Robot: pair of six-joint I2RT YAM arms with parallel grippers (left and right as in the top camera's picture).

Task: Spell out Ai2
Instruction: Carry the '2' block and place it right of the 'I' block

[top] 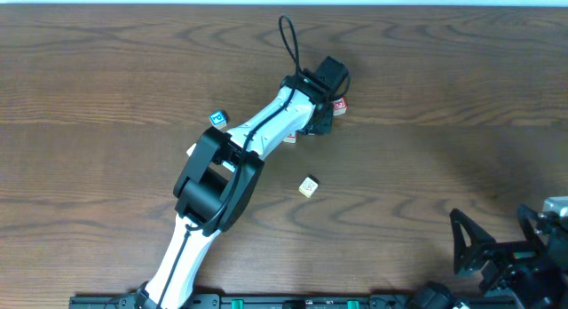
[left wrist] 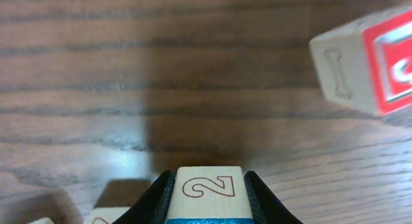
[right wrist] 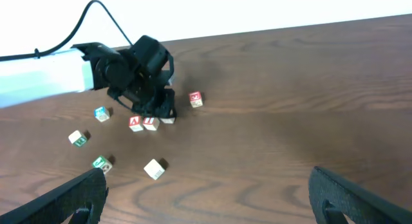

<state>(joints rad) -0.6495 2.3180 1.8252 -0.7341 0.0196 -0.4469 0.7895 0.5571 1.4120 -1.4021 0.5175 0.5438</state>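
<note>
My left gripper [left wrist: 209, 208] is shut on a wooden block with a "2" on its top face [left wrist: 210, 186], low over the table. In the overhead view this gripper [top: 317, 121] is at the table's middle back. In the right wrist view a red "A" block [right wrist: 135, 123] and a red-marked block [right wrist: 150, 122] stand side by side, just left of the left gripper [right wrist: 164, 111]. A block's edge [left wrist: 106, 215] shows just left of the held block. My right gripper [right wrist: 206, 201] is open and empty near the front right [top: 497, 247].
A red-faced block [top: 340, 105] lies just right of the left gripper and shows in the left wrist view [left wrist: 370, 63]. A blue block [top: 218, 119], a plain block [top: 308, 186] and two green blocks [right wrist: 78, 139] [right wrist: 101, 163] lie scattered.
</note>
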